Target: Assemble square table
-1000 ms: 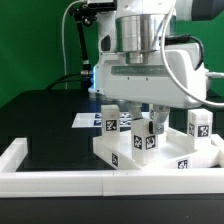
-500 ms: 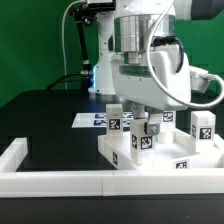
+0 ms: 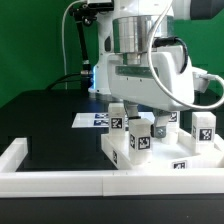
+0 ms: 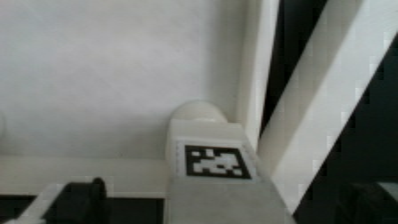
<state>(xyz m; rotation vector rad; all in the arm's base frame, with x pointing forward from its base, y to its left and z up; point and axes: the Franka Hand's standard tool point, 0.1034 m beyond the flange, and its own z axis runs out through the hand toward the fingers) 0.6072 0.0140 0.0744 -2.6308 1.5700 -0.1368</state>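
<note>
The square table's white slab lies against the front border wall, with several white tagged legs standing on it. One leg stands upright at the slab's near corner on the exterior view's left. My gripper hangs right over it. In the wrist view that leg rises between my dark fingers, with a gap on each side, so the gripper is open and holds nothing. The slab's flat top fills the picture behind the leg. Other legs stand at the back and at the right.
The white border wall runs along the front and turns back at the exterior view's left. The marker board lies flat on the black table behind the slab. A black cable hangs behind the arm.
My jaws have spread apart and let go of the near leg, which stays upright on the slab. The wrist has turned a little over it.
</note>
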